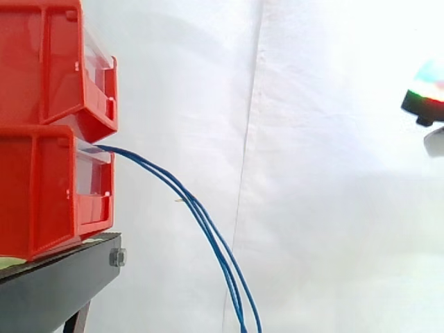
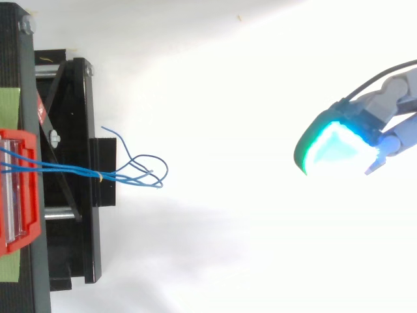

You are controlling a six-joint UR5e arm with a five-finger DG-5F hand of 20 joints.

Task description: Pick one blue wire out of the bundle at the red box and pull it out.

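Blue wires [image 2: 85,173] droop from the lower red bin [image 1: 48,187], exposed for picking; hand [image 2: 339,147] far right, clear of them; released.

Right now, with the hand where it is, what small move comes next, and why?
Probably move the hand toward the blue wires. It stands well off from them, touching none, while they come out of the lower red bin at its front and droop in the open, so closing the gap comes first.
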